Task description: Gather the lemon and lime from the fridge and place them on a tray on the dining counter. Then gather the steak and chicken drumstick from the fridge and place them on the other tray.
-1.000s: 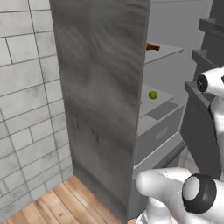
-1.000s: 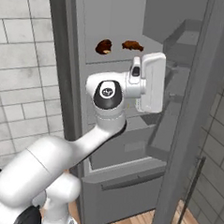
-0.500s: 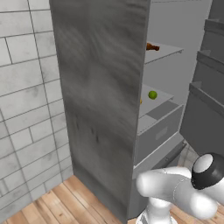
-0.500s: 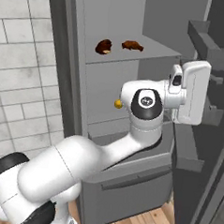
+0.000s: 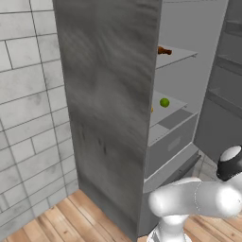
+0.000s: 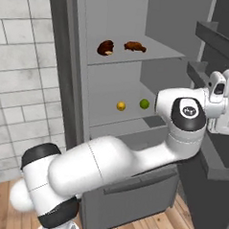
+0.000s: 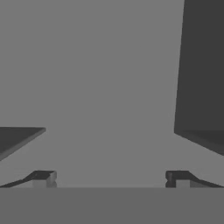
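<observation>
**Operator:** Hand view status, please. State finger condition.

**Arm:** My gripper [image 7: 111, 176] is spread wide. Both fingertips [image 7: 43, 177] sit far apart at the bottom of that view, with nothing between them, and they touch the inside of the fridge door. Plain grey fridge surfaces lie ahead, with a darker panel at the right. From the right base view, my hand sits at the far right edge, level with the door shelves, well clear of the fruit.

**Operator:** Locate the task items.

**Arm:** The fridge [image 6: 138, 65] stands open. In the right base view, the lemon [image 6: 120, 106] and the lime [image 6: 144, 104] rest on the middle shelf, near each other but apart, lemon to the left. On the shelf above lie two brown items: the steak [image 6: 106, 48] at left and the drumstick [image 6: 135, 46] at right. In the left base view, the lime [image 5: 164, 102] is on the same middle shelf. The lemon [image 5: 151, 109] is a sliver at the edge of the fridge's side wall [image 5: 111, 108], and the drumstick [image 5: 164, 50] pokes out on the upper shelf. A drawer [image 5: 170, 142] sits under the fruit shelf.

**Operator:** Any brands, labels or writing?

**Arm:** I can read none on any surface.
</observation>
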Controlling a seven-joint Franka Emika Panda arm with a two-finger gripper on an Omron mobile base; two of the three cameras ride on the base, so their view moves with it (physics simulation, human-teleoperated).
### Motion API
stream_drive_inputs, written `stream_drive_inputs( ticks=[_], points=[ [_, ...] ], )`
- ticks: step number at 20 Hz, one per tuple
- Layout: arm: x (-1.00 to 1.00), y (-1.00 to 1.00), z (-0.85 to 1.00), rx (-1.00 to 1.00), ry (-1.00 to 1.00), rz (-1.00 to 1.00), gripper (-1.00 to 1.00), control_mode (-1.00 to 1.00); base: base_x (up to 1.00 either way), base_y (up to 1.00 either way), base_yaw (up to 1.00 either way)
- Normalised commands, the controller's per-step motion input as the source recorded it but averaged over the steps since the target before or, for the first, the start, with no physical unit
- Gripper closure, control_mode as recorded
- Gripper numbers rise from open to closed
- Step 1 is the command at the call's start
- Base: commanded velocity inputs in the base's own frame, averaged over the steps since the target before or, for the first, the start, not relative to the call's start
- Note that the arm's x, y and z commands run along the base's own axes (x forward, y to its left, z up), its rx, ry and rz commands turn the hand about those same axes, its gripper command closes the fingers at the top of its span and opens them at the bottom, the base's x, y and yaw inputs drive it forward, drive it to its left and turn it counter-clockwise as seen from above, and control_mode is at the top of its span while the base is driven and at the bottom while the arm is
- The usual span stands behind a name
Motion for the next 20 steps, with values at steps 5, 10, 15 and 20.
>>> stream_drive_inputs(
  ticks=[5, 10, 15, 20],
  points=[
    [0.66, -0.46, 0.2, 0.0, 0.0, 0.02, -1.0, -1.0, 0.0, 0.0, 0.0],
    [0.03, -0.1, 0.34, 0.0, -0.03, 0.03, -1.0, -1.0, 0.0, 0.0, 0.0],
    [0.0, 0.08, 0.41, 0.0, -0.03, 0.03, -1.0, -1.0, 0.0, 0.0, 0.0],
    [0.26, 0.0, 0.41, 0.0, 0.0, 0.08, -1.0, -1.0, 0.0, 0.0, 0.0]
  ],
)
